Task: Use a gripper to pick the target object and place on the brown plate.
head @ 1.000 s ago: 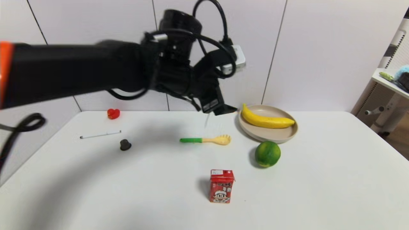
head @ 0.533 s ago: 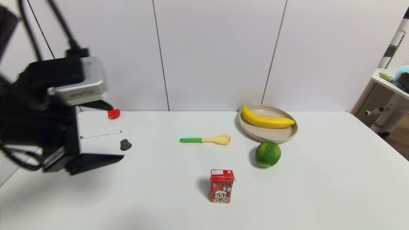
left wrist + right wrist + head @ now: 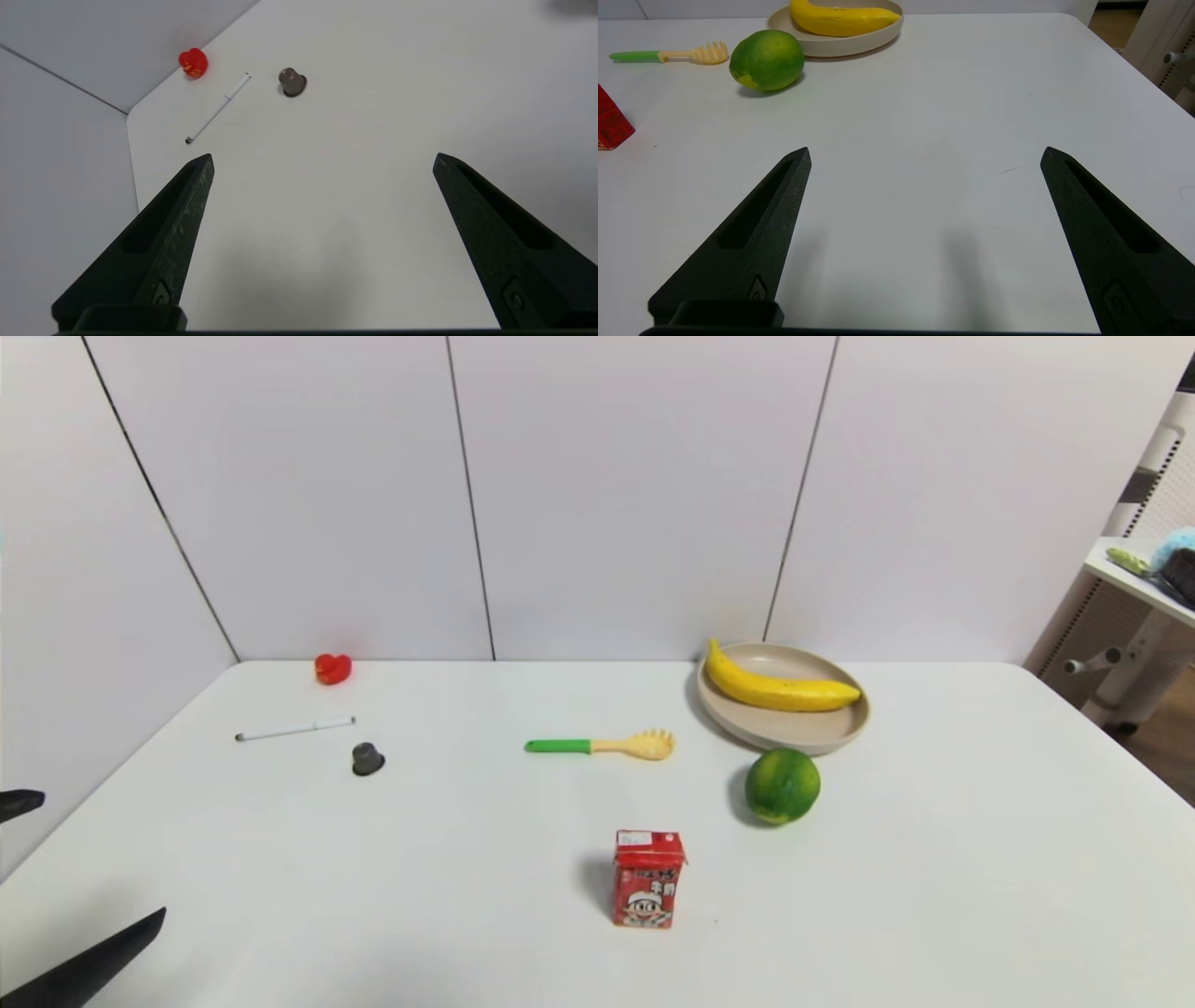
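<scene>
The yellow banana (image 3: 780,686) lies inside the beige-tan plate (image 3: 794,733) at the back right of the white table; both also show in the right wrist view, banana (image 3: 843,19) on plate (image 3: 831,44). My left gripper (image 3: 89,859) is at the table's near left corner, only its black fingertips showing in the head view. In the left wrist view it (image 3: 322,158) is open and empty over bare table. My right gripper (image 3: 924,151) is open and empty over the near right table, out of the head view.
A green citrus fruit (image 3: 782,786) sits just in front of the plate. A red milk carton (image 3: 647,879), a green-handled yellow fork (image 3: 602,745), a dark cap (image 3: 367,759), a white pen (image 3: 294,729) and a red toy (image 3: 331,668) lie on the table. A shelf unit (image 3: 1139,625) stands at the right.
My left arm has swung away from beside the plate, leftward and toward the near left corner, leaving the banana on the plate. Nothing on the table moved.
</scene>
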Controlling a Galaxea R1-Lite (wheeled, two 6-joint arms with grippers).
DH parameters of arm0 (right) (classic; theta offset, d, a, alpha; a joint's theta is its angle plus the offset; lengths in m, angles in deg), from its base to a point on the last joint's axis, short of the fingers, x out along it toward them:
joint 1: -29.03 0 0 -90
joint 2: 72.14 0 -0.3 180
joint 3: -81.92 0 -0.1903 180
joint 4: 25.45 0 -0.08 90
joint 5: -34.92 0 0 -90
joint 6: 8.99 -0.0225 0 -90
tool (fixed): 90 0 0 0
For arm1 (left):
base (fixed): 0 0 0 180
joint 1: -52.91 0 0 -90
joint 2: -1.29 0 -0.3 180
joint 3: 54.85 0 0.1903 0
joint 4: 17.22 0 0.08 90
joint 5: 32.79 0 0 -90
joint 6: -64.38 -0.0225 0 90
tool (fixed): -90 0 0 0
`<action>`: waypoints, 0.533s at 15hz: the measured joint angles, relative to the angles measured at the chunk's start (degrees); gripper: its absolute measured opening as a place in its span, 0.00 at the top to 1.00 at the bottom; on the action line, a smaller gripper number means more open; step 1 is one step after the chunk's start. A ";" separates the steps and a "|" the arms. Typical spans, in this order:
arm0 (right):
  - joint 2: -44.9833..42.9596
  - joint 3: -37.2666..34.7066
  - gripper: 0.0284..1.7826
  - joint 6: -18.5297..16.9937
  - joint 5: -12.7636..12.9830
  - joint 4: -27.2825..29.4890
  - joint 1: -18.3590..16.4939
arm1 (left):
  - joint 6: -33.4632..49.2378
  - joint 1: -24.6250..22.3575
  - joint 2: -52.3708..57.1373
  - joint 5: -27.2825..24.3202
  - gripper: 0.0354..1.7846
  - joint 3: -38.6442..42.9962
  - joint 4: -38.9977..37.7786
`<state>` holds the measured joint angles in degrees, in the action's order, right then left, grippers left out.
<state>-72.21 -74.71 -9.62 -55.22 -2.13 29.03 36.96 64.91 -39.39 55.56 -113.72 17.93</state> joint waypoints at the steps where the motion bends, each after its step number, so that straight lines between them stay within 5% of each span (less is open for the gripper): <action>1: 0.00 0.00 0.05 0.04 -0.02 0.00 0.00 | 1.62 -1.23 2.62 0.02 0.06 4.33 -4.63; 4: 0.00 0.00 0.05 0.00 -0.02 0.00 0.00 | 6.23 -3.89 10.51 0.05 0.06 14.99 -16.06; 8: 0.00 0.00 0.05 0.01 -0.02 -0.02 0.00 | 10.93 -8.57 18.53 -0.61 0.06 23.52 -18.75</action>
<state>-72.21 -74.71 -9.61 -55.24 -2.15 29.03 47.90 56.34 -20.86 54.95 -90.20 -0.81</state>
